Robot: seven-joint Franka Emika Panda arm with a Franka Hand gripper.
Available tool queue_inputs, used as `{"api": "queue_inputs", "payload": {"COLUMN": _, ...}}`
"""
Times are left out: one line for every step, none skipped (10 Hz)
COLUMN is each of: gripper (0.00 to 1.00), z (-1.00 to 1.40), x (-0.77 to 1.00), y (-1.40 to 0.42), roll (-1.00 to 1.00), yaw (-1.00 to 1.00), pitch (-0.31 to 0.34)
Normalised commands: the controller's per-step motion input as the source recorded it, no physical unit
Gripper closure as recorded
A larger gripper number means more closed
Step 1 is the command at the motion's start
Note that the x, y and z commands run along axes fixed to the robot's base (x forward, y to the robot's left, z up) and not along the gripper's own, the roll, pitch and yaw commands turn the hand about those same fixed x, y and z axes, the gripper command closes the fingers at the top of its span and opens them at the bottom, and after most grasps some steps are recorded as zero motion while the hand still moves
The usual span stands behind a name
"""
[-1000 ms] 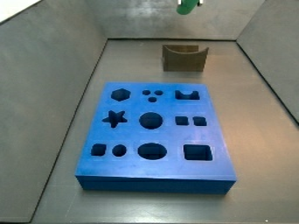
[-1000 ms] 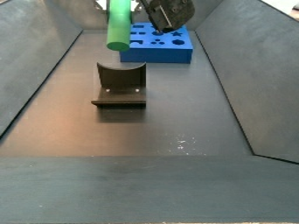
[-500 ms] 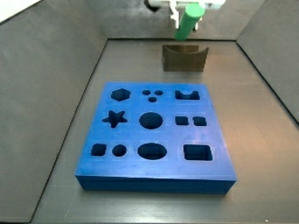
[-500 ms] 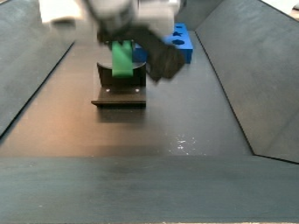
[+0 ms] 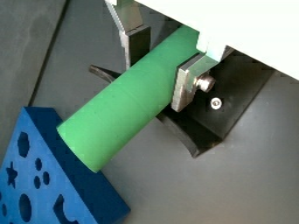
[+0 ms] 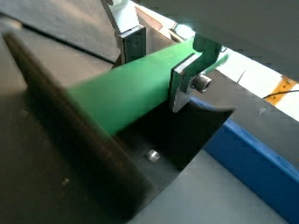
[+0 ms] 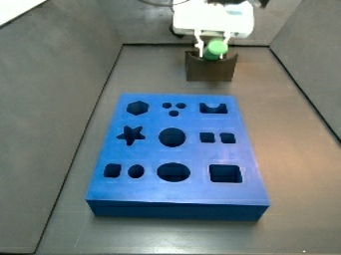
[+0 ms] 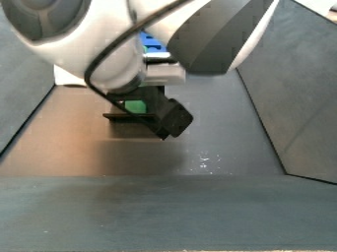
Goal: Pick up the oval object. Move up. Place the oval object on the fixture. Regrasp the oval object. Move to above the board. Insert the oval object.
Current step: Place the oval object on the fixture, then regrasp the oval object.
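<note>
The gripper point(image 5: 162, 61), pointing down, clasps the bright green smooth rod point(image 5: 131, 99) directly over the dark notched fixture point(image 6: 176, 153).

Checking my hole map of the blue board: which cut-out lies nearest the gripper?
The notched, crown-like cut-out in the board's far row, on the fixture's side. The gripper holds the oval object just beyond it.

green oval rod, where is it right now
The bright green oval rod is clamped between the gripper fingers, down at the dark fixture beyond the blue board's far end.
</note>
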Motion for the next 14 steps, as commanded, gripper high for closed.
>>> {"api": "queue_inputs", "payload": {"gripper": 1.0, "z": -0.2, "x": 0.07, "y": 0.07, "roll": -0.13, "yaw": -0.09, "pitch": -0.099}}
{"api": "queue_inputs", "payload": {"gripper": 1.0, "z": -0.2, "x": 0.05, "y": 0.06, "roll": -0.1, "yaw": -0.06, "pitch": -0.11}}
{"api": "queue_inputs", "payload": {"gripper": 1.0, "z": -0.2, "x": 0.05, "y": 0.06, "roll": -0.1, "yaw": -0.03, "pitch": -0.11}}
{"api": "queue_inputs", "payload": {"gripper": 1.0, "z": -0.2, "x": 0.05, "y": 0.06, "roll": -0.1, "yaw": -0.01, "pitch": -0.11}}
{"api": "queue_inputs", "payload": {"gripper": 0.0, "z": 0.0, "x": 0.0, "y": 0.0, "roll": 0.0, "yaw": 0.0, "pitch": 0.0}}
{"api": "queue_inputs", "payload": {"gripper": 0.0, "z": 1.0, "x": 0.0, "y": 0.0, "roll": 0.01, "yaw": -0.05, "pitch": -0.04}}
{"api": "queue_inputs", "payload": {"gripper": 0.0, "z": 1.0, "x": -0.01, "y": 0.0, "roll": 0.02, "yaw": -0.04, "pitch": -0.036}}
{"api": "queue_inputs", "payload": {"gripper": 0.0, "z": 1.0, "x": -0.03, "y": 0.01, "roll": 0.03, "yaw": -0.02, "pitch": -0.03}}
{"api": "queue_inputs", "payload": {"gripper": 0.0, "z": 1.0, "x": -0.03, "y": 0.0, "roll": 0.04, "yaw": -0.01, "pitch": -0.027}}
{"api": "queue_inputs", "payload": {"gripper": 0.0, "z": 1.0, "x": -0.04, "y": 0.0, "roll": 0.05, "yaw": 0.02, "pitch": -0.008}}
{"api": "queue_inputs", "payload": {"gripper": 0.0, "z": 0.94, "x": -0.04, "y": 0.0, "roll": 0.05, "yaw": 0.03, "pitch": 0.001}}
{"api": "queue_inputs", "payload": {"gripper": 0.0, "z": 0.71, "x": -0.04, "y": 0.0, "roll": 0.06, "yaw": 0.03, "pitch": 0.02}}
{"api": "queue_inputs", "payload": {"gripper": 0.0, "z": 0.47, "x": -0.03, "y": 0.0, "roll": 0.06, "yaw": 0.03, "pitch": 0.042}}
{"api": "queue_inputs", "payload": {"gripper": 0.0, "z": 0.34, "x": -0.04, "y": 0.0, "roll": 0.06, "yaw": 0.02, "pitch": 0.051}}
